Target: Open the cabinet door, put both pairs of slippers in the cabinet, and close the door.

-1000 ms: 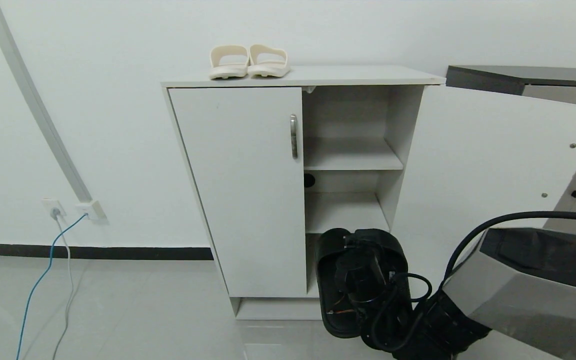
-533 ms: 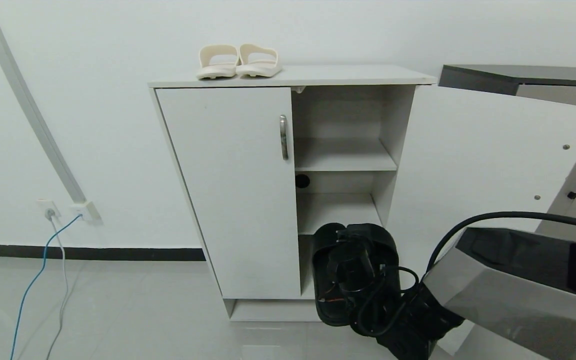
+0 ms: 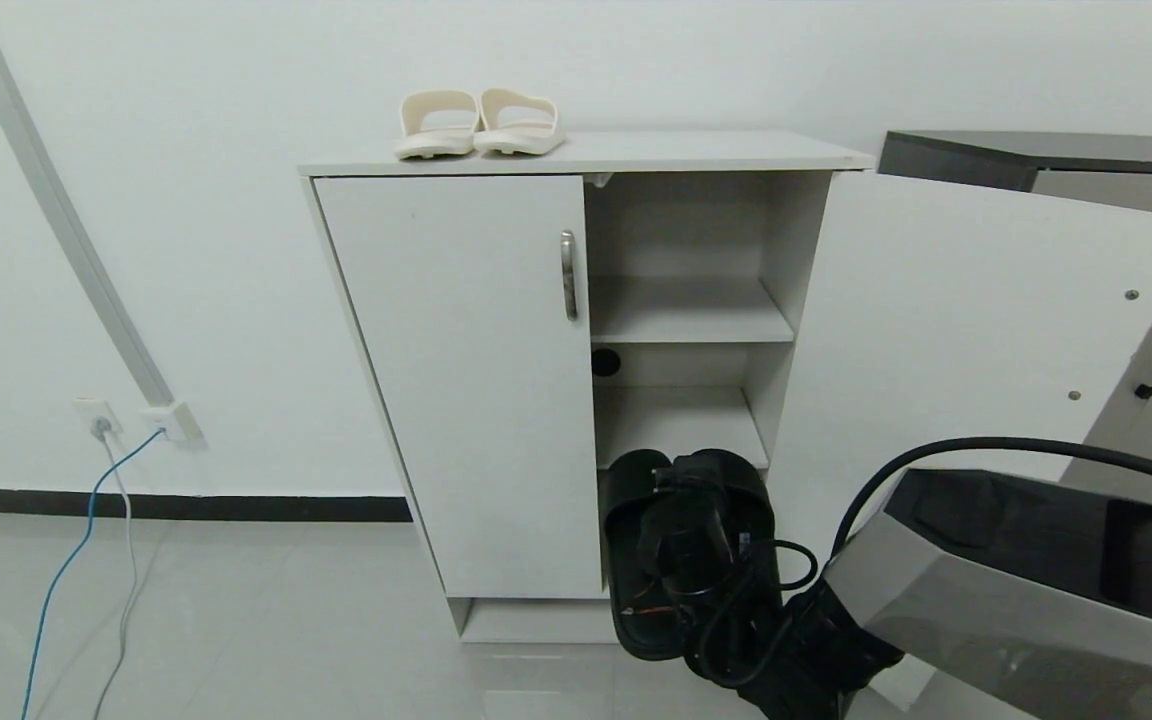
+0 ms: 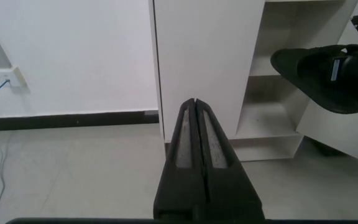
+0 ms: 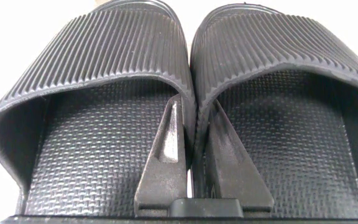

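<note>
The black slippers [image 3: 686,550] are held at lower centre, before the open bottom compartment of the cabinet [image 3: 636,150], their inner edges pinched by the right gripper [image 5: 194,124]. The left gripper [image 4: 195,107] is pressed together. Level entry, clear of the closed door [image 3: 456,380], is advised before release.

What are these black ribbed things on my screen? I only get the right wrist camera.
Observer: They are two black slippers, pinched together by the right gripper. The head view shows them held in the air in front of a white cabinet.
Visitor: Is that cabinet open?
Observer: Half of it. The right door is swung wide open and the left door is closed.
Visitor: Are there any other slippers around?
Observer: Yes, a beige pair sits side by side on the cabinet's top.
</note>
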### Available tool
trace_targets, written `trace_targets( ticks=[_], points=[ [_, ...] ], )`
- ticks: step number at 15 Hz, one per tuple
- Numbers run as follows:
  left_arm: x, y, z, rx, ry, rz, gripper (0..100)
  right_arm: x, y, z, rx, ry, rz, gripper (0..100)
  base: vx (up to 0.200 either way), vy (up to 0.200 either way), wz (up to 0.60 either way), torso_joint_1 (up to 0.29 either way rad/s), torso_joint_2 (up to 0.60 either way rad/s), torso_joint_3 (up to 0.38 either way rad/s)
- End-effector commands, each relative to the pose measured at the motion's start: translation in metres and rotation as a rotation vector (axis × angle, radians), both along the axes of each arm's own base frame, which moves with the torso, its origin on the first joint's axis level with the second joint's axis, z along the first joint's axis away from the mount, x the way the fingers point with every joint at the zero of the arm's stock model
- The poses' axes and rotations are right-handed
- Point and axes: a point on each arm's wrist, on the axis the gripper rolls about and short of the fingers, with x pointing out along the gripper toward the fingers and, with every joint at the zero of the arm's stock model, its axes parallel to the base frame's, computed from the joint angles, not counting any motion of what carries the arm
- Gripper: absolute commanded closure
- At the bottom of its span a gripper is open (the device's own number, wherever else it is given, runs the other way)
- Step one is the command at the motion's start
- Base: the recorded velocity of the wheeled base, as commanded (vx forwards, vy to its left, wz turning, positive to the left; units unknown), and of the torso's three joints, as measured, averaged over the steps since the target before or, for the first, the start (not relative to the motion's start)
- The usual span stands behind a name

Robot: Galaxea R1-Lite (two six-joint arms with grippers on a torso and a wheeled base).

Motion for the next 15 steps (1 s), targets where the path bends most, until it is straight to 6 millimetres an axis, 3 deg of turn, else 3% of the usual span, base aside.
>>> trace_targets(
  ticks=[1, 7, 15],
  points=[
    [0.000, 0.000, 0.000, 0.000, 0.001, 0.000, 100, 0.000, 0.003, -0.003, -0.001, 0.001, 0.006, 100, 0.000, 0.000, 0.00, 0.000, 0.00, 0.000],
    [0.000, 0.000, 0.000, 0.000, 0.001, 0.000, 100, 0.005, 0.000, -0.008, -0.009, 0.008, -0.010, 100, 0.000, 0.000, 0.00, 0.000, 0.00, -0.014],
    [0.000, 0.000, 0.000, 0.002, 0.001, 0.000, 100, 0.019, -0.009, -0.012, -0.006, 0.009, -0.046, 100, 0.000, 0.000, 0.00, 0.005, 0.00, -0.183]
  ],
)
